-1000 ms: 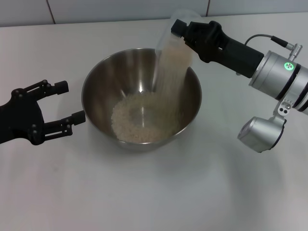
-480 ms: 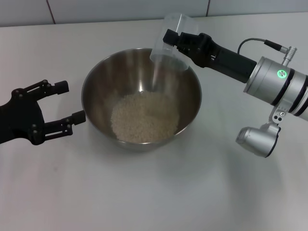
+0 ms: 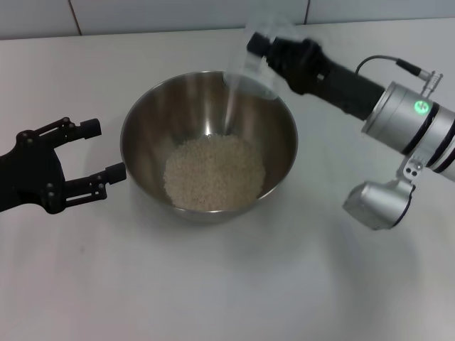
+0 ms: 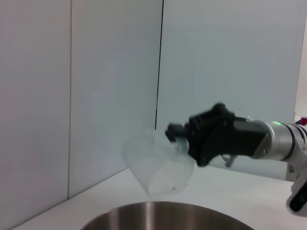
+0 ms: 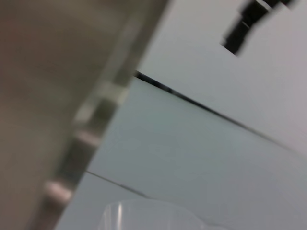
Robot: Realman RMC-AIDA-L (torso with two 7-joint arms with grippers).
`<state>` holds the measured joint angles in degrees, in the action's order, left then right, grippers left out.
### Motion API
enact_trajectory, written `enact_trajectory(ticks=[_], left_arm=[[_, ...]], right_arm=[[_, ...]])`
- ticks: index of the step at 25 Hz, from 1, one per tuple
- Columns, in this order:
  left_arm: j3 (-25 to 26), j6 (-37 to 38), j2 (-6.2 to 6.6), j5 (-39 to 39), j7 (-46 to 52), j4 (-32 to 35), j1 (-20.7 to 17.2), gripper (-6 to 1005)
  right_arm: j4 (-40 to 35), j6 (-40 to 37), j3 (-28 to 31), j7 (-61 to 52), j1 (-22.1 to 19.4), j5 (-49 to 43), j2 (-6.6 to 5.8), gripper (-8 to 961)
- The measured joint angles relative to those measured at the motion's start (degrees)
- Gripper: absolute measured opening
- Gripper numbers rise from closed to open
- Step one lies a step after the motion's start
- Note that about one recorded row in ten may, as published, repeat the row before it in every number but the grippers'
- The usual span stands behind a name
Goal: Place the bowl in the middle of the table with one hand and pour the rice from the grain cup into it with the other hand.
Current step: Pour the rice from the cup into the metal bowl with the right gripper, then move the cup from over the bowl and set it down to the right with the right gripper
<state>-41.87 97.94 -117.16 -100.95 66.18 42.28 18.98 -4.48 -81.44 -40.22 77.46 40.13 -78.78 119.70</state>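
Note:
The steel bowl [image 3: 208,145] stands in the middle of the white table [image 3: 213,284], with a mound of pale rice [image 3: 214,172] in its bottom. My right gripper [image 3: 264,51] is shut on the clear grain cup [image 3: 250,67], tipped mouth-down over the bowl's far right rim. The cup looks empty. It also shows in the left wrist view [image 4: 158,167], held above the bowl's rim [image 4: 158,213]. My left gripper [image 3: 96,153] is open and empty, just left of the bowl, not touching it.
A tiled wall [image 3: 178,14] runs along the table's far edge. The right arm's silver wrist and camera housing [image 3: 377,202] hang over the table right of the bowl.
The stream of rice from the cup has ended and the cup has emptied. The mound in the bowl has grown. My right gripper has shifted slightly with the cup. The left arm has not moved.

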Motion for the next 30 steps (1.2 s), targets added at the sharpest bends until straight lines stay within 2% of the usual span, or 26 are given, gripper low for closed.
enact_trajectory(ticks=[3, 4, 5, 8, 9, 10, 14, 15, 16, 17, 19, 20, 23, 24, 25, 29, 30], left_arm=[[0.07, 0.06, 0.00, 0.20, 0.00, 0.00, 0.00, 834], [0.12, 0.14, 0.07, 0.33, 0.00, 0.00, 0.00, 834], [0.12, 0.14, 0.07, 0.33, 0.00, 0.00, 0.00, 834], [0.13, 0.15, 0.15, 0.22, 0.00, 0.00, 0.00, 834], [0.13, 0.15, 0.19, 0.17, 0.00, 0.00, 0.00, 834], [0.13, 0.15, 0.19, 0.17, 0.00, 0.00, 0.00, 834], [0.12, 0.17, 0.28, 0.15, 0.00, 0.03, 0.00, 834], [0.12, 0.17, 0.28, 0.15, 0.00, 0.03, 0.00, 834], [0.08, 0.30, 0.34, 0.13, 0.00, 0.06, 0.00, 834], [0.00, 0.36, 0.38, 0.10, 0.00, 0.07, 0.00, 834], [-0.22, 0.49, 0.46, 0.05, 0.00, 0.09, 0.00, 834], [-0.22, 0.49, 0.46, 0.05, 0.00, 0.09, 0.00, 834], [-0.12, 0.60, 0.48, 0.01, -0.05, 0.09, 0.00, 834], [-0.09, 0.66, 0.53, 0.00, -0.19, 0.09, 0.00, 834], [-0.09, 0.66, 0.53, 0.00, -0.19, 0.09, 0.00, 834], [-0.48, 0.68, 0.66, -0.12, -0.29, 0.27, 0.00, 834], [-0.49, 0.68, 0.66, -0.13, -0.34, 0.31, 0.00, 834]], right_arm=[[1.51, -0.93, 0.03, -9.43, 0.41, 5.90, 0.02, 6], [1.54, -1.16, 0.06, -18.62, 0.40, 8.57, 0.05, 6], [1.54, -1.16, 0.06, -18.62, 0.40, 8.57, 0.05, 6], [0.98, -1.84, 0.07, -36.06, -0.25, 12.27, -0.01, 6], [0.51, -1.98, 0.06, -45.27, -0.95, 14.34, -0.14, 6], [0.51, -1.98, 0.06, -45.27, -0.95, 14.34, -0.14, 6], [-0.04, 0.97, 0.17, -60.46, -3.31, 19.59, -0.25, 6], [-0.04, 0.97, 0.17, -60.46, -3.31, 19.59, -0.25, 6], [-0.40, 3.43, 0.20, -66.83, -4.35, 20.25, -0.38, 6], [-0.40, 3.43, 0.20, -66.83, -4.35, 20.25, -0.38, 6], [-2.48, 7.94, -0.34, -78.47, -6.93, 20.01, -0.58, 6], [-2.48, 7.94, -0.34, -78.47, -6.93, 20.01, -0.58, 6], [-5.84, 9.69, -1.90, -88.55, -10.45, 18.77, -0.71, 6], [-9.32, 9.42, -3.29, -97.66, -13.35, 15.28, -0.98, 6], [-9.32, 9.42, -3.29, -97.66, -13.35, 15.28, -0.98, 6], [-17.65, 8.44, -3.30, -117.91, -18.76, 5.10, -1.45, 6], [-17.65, 8.44, -3.30, -117.91, -18.76, 5.10, -1.45, 6]])
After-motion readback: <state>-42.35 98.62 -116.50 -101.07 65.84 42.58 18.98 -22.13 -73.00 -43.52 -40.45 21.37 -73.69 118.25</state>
